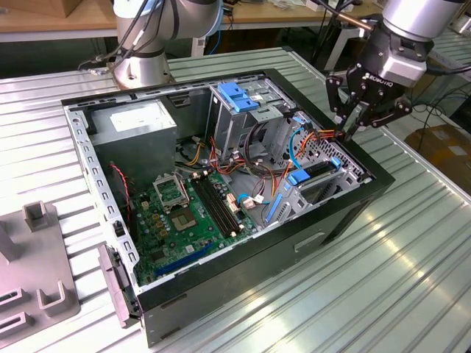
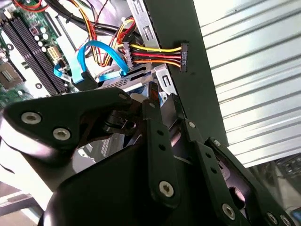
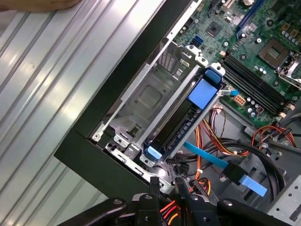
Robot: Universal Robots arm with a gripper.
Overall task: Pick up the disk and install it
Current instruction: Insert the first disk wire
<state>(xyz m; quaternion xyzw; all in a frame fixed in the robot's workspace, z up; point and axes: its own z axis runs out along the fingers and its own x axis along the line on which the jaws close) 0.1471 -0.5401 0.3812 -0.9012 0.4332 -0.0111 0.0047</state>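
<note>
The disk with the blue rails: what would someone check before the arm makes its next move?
1. Disk in its bay: ok.
2. Disk pushed fully home: cannot tell.
3. Gripper apart from the disk: ok, it hangs above the case wall.
4. Orange wires clear of the gripper: not ok, they run right beside it.
5. Power connector plugged in: not ok, it lies loose on the case wall.

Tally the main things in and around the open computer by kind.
Computer case: 1
Robot hand: 1
Disk: 1
Grey power box: 1
Green circuit board: 1
Blue latch: 1
Total: 6
</note>
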